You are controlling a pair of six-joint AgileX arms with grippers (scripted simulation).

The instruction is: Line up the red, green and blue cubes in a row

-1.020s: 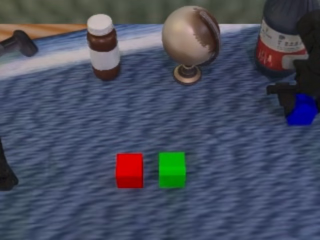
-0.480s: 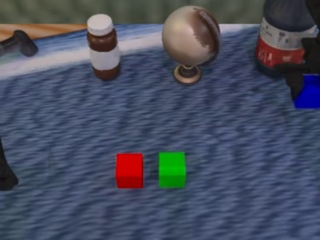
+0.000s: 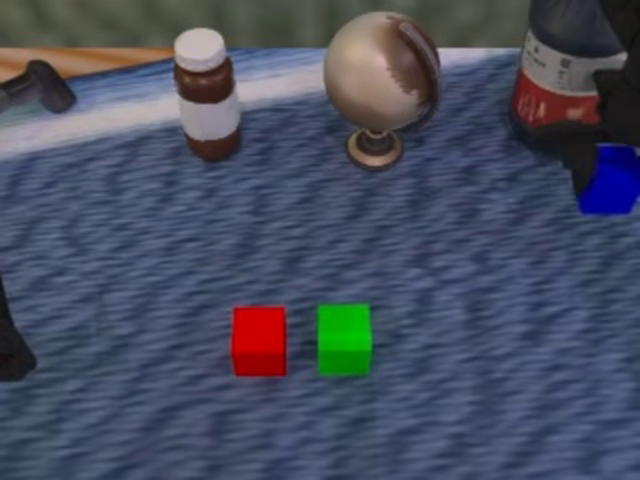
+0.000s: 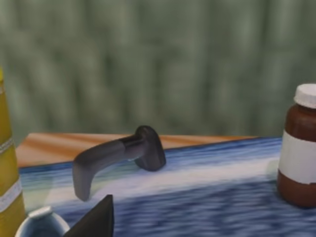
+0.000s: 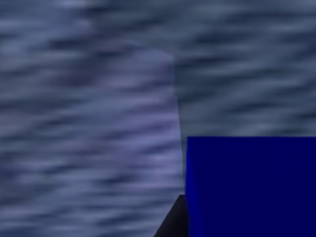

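The red cube [image 3: 259, 340] and the green cube [image 3: 344, 339] sit side by side on the blue cloth, a small gap between them, a little left of the middle. The blue cube [image 3: 612, 185] hangs at the far right, close to the big dark bottle, with my right gripper [image 3: 600, 162] shut on it. In the right wrist view the blue cube [image 5: 252, 187] fills one corner, a dark finger [image 5: 174, 222] against its side, the cloth well below. My left gripper [image 3: 10, 350] stays parked at the left edge.
Along the back stand a brown bottle with a white cap [image 3: 207, 95], a pale globe on a stand [image 3: 382, 75] and a large dark bottle with a red label [image 3: 555, 85]. A black handled scanner [image 4: 118, 158] lies at the back left corner.
The blue cube has gone up off the cloth in my right gripper and shifted toward the dark bottle. Red and green cubes and the left arm have not moved.
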